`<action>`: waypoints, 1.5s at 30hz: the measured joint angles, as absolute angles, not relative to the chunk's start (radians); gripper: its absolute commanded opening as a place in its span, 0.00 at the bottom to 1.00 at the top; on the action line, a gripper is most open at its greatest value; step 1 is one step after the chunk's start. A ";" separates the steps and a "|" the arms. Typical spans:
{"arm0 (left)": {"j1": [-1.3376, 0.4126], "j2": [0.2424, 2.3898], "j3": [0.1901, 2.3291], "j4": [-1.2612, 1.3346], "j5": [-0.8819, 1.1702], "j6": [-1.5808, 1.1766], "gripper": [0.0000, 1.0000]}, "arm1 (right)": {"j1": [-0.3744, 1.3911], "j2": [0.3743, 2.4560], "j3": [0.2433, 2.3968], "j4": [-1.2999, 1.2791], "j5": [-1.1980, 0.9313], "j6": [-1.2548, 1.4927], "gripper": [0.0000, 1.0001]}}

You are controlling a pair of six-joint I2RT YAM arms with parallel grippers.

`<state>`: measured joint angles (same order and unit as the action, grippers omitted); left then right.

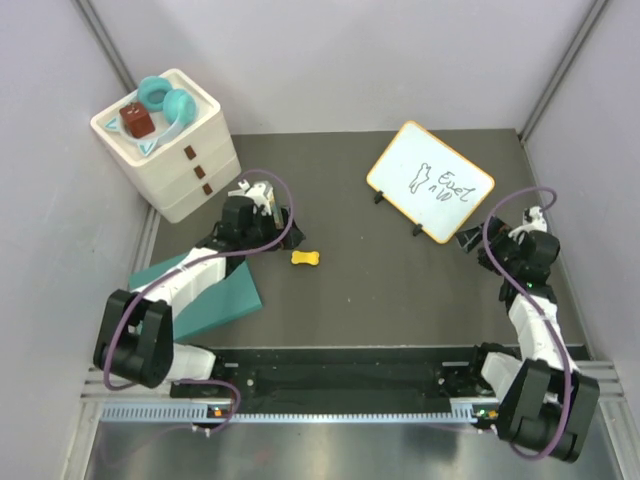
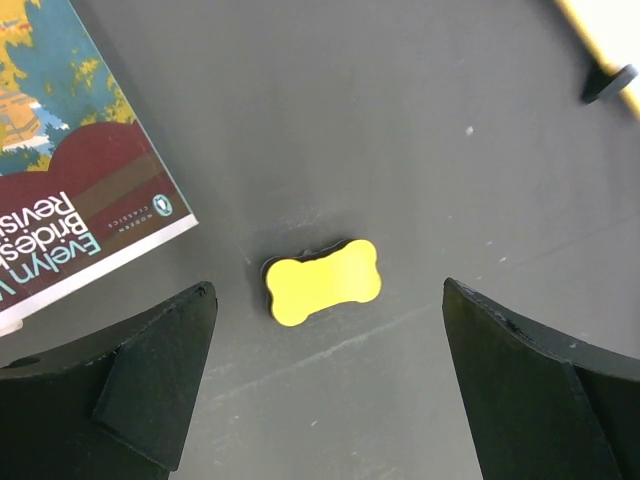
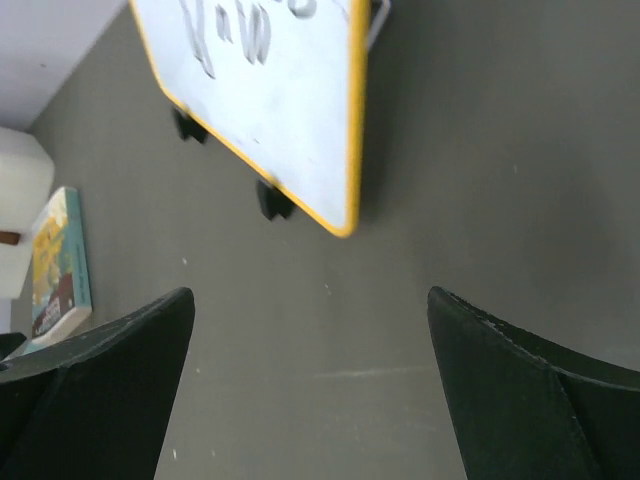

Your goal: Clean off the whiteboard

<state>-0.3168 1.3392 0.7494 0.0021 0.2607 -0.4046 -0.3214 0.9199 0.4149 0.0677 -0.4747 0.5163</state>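
Note:
The whiteboard (image 1: pixel 430 180) stands on black feet at the back right, orange-yellow frame, black scribbles on its face. It also shows in the right wrist view (image 3: pixel 280 90), and its corner shows in the left wrist view (image 2: pixel 612 30). A yellow bone-shaped eraser (image 1: pixel 306 258) lies flat on the dark table at the middle. My left gripper (image 1: pixel 278 222) is open and empty above the table. In its wrist view (image 2: pixel 327 290) the eraser (image 2: pixel 322 281) lies between the finger lines, untouched. My right gripper (image 1: pixel 468 240) is open and empty, just in front of the board's near right corner (image 3: pixel 310 294).
A teal slab lies flat at the left under my left arm, and a paperback book shows in the left wrist view (image 2: pixel 70 150). A white drawer unit (image 1: pixel 175 150) at the back left carries teal headphones (image 1: pixel 165 100) and a brown box (image 1: pixel 137 120).

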 measured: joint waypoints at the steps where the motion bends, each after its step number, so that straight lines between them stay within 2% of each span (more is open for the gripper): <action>1: -0.317 1.354 0.760 -0.017 0.260 -0.388 0.96 | -0.321 0.949 0.414 0.057 -0.477 0.516 0.99; 5: -0.323 1.423 0.838 -0.107 0.249 -0.314 0.97 | -0.321 1.004 0.414 0.051 -0.496 0.516 0.99; 12: -0.335 1.463 0.977 -0.224 0.254 -0.200 0.99 | -0.321 0.984 0.414 0.047 -0.502 0.500 0.99; 17: -0.347 1.517 1.159 -0.328 0.284 -0.119 0.99 | -0.321 0.980 0.413 0.043 -0.503 0.497 0.99; 23: -0.370 1.564 1.334 -0.440 0.355 0.106 0.98 | -0.321 0.980 0.412 0.043 -0.511 0.498 0.99; 27: -0.390 1.564 1.324 -0.502 0.385 0.330 0.99 | -0.321 0.980 0.412 0.043 -0.516 0.498 0.99; 32: -0.451 1.563 1.199 -0.545 0.374 0.610 0.98 | -0.321 1.009 0.412 0.045 -0.518 0.498 0.99; 39: -0.497 1.623 1.167 -0.618 0.368 0.867 0.97 | -0.321 1.062 0.408 0.045 -0.525 0.499 0.99; 45: -0.505 1.753 1.232 -0.721 0.377 1.024 0.89 | -0.321 1.023 0.397 0.044 -0.523 0.498 0.99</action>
<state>-0.5053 1.7527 1.2324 -0.7212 0.3767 1.0241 -0.3214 1.0233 0.3969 0.0437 -0.5232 0.4984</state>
